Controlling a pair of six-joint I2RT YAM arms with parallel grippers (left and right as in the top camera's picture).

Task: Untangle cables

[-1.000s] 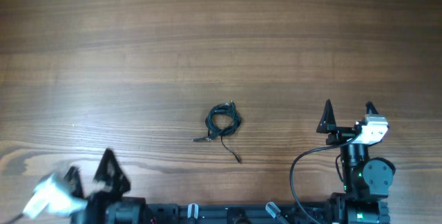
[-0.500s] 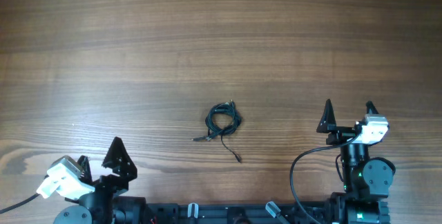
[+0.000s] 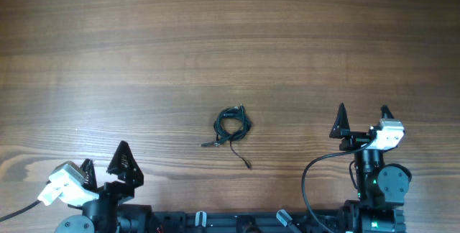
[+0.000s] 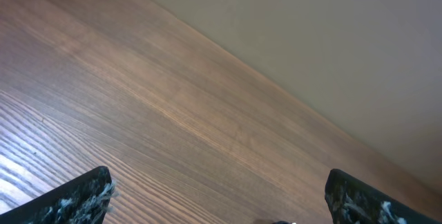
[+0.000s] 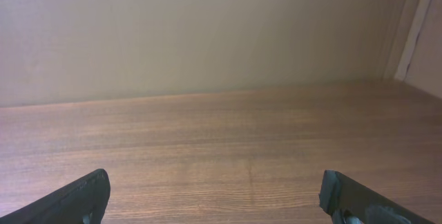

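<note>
Item one, the cables (image 3: 232, 126): I read a small loose coil of thin black wire lying on the wooden tabletop (image 3: 230, 39), about midway between the two arms, with two short ends trailing toward the near edge. Item two, the left pincer (image 3: 105, 160): released, jaws spread wide, holding nothing, at the near-left edge, well apart from the coil; item three, the right pincer (image 3: 363, 111): likewise released, holding nothing, at the near right, well apart from the coil; both wrist views show me wood grain between the fingers.
</note>
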